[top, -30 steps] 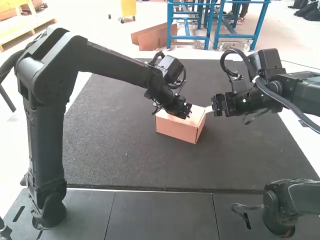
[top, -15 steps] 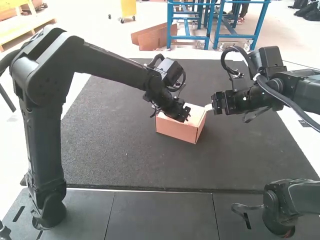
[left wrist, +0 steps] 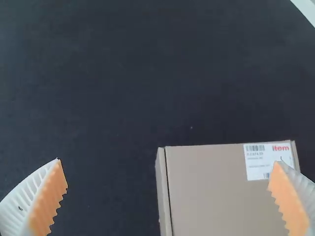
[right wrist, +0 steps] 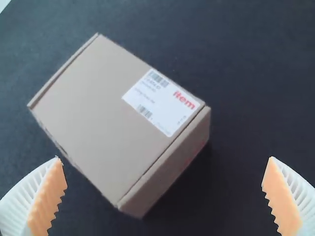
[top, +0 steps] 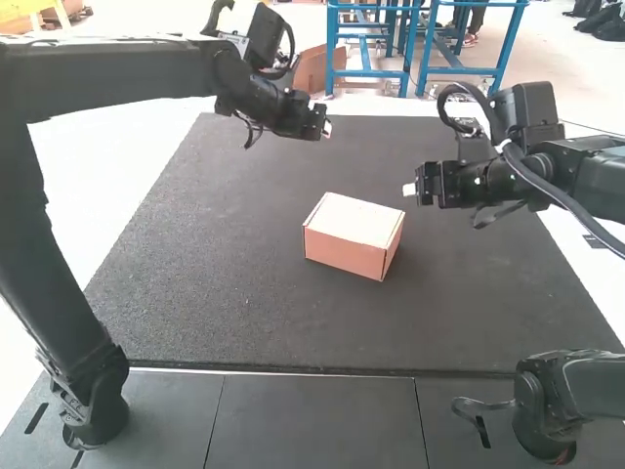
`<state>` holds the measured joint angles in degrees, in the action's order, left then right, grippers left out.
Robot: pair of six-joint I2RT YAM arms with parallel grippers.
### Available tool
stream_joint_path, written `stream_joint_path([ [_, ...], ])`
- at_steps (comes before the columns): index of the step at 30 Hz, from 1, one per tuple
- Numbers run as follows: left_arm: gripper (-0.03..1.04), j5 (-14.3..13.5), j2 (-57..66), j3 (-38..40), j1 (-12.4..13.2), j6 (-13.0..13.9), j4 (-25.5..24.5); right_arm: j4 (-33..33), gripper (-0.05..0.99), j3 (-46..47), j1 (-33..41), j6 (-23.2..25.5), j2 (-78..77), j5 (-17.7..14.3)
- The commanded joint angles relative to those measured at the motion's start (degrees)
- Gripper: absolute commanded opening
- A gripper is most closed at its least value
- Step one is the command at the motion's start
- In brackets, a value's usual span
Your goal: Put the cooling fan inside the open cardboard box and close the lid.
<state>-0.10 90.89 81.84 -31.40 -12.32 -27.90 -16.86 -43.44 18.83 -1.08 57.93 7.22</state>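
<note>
Withdrawal: left hand (top: 314,121) now lifted off cardboard box (top: 354,234) toward mat's far side, right hand (top: 410,189) backed off right; both spread wide, holding nothing. Box at mid table (top: 215,264), lid flat. Suggests fan inside, task essentially done.

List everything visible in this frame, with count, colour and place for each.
cardboard box: one, tan, lid shut, near the middle of the mat
label: one, white, on the box lid near one corner
mat: one, black, covering the table under the box
left gripper: one, white ribbed fingers with orange pads, open, held high over the mat's far side, apart from the box
right gripper: one, same fingers, open, in the air to the right of the box, not touching it
</note>
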Motion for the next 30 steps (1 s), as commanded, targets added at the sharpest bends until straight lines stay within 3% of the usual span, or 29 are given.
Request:
stream_joint_path([
  [1,0.97,-2.19,-3.7,-3.97,0.72,-1.22,1.8,2.8,0.91,-2.44,-0.9,0.82,-1.59,-3.44],
  [3,0.97,-4.38,-6.43,-7.31,1.08,-1.22,3.73,5.35,0.91,-2.17,-0.9,0.03,-2.74,-5.73],
  [6,0.97,-6.93,-11.53,-13.29,1.34,-1.13,8.48,8.6,0.91,-0.77,-0.99,-3.66,-4.76,-6.08],
  [9,0.97,-9.75,-16.89,-20.67,1.43,-1.13,16.39,10.27,0.91,0.81,-1.52,-4.46,-6.69,-6.08],
  [12,0.97,-9.92,-22.51,-27.35,2.04,-0.6,20.78,10.62,0.91,2.66,-2.83,-3.93,-8.63,-5.55],
  [18,0.97,-9.57,-32.18,-40.18,5.73,-0.08,28.08,10.8,0.91,7.58,-5.82,-3.93,-14.51,-3.53],
  [27,0.97,-10.18,-48.7,-58.55,11.71,0.54,46.01,18.09,0.91,17.34,-6.61,1.96,-24.97,-8.19],
  [30,0.97,-10.1,-53.54,-63.12,13.73,4.41,48.12,19.59,0.91,19.89,-6.35,1.96,-28.05,-9.16],
])
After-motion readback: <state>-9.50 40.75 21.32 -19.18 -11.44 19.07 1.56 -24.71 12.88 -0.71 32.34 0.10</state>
